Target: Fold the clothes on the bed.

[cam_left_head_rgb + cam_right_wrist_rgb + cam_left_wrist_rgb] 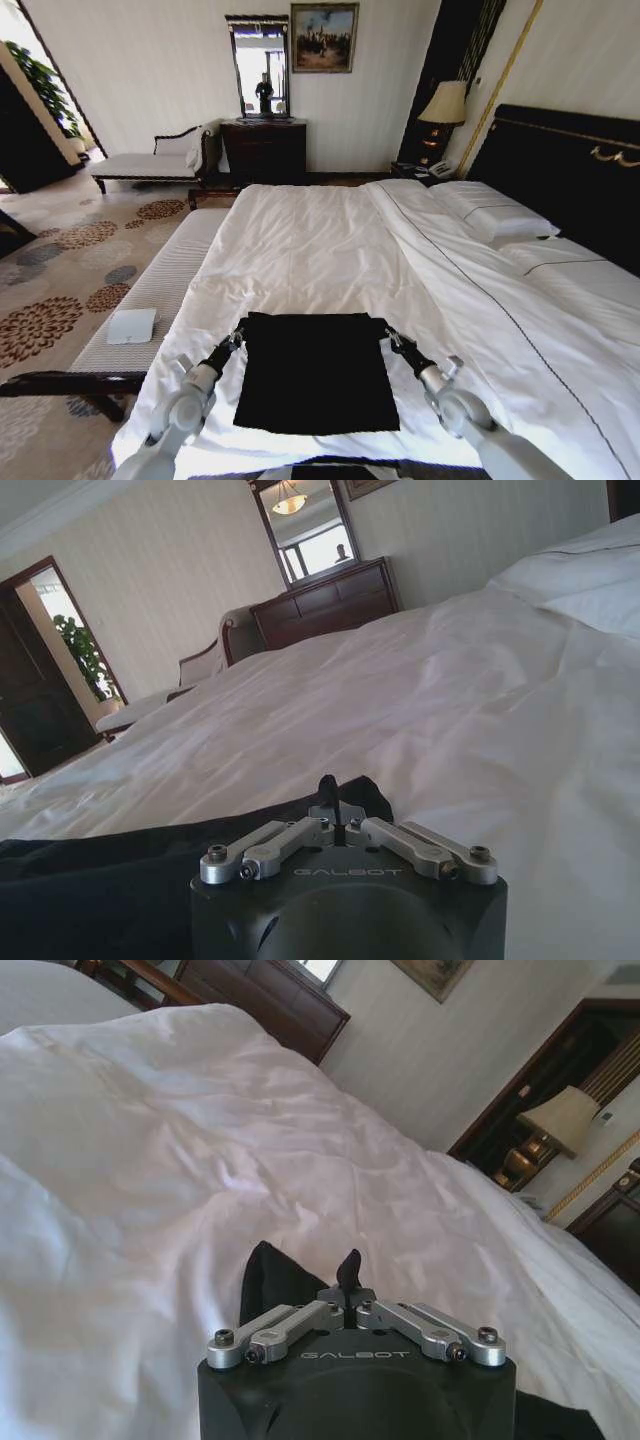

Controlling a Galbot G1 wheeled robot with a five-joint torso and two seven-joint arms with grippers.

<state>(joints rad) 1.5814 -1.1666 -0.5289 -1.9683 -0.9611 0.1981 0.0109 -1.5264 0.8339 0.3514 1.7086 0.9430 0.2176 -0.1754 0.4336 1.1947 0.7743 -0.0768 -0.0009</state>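
Note:
The clothes (315, 385) are one black shirt lying flat as a rectangle on the white bed (320, 250), close to its near edge. My left gripper (236, 341) is at the shirt's far left corner. In the left wrist view it (348, 1266) is pinched shut, with black cloth (270, 1272) right beside its tips. My right gripper (389, 339) is at the far right corner. Seen from the right wrist, it (327, 786) is likewise shut, and the dark cloth (120, 875) spreads away beside it. Both hold the shirt low on the sheet.
A pale striped bench (150, 300) runs along the bed's left side with a small white pad (132, 325) on it. Pillows (495, 215) and a dark headboard (570, 170) are on the right. A dresser (264, 150), chaise (150, 160) and lamp (445, 105) stand at the far wall.

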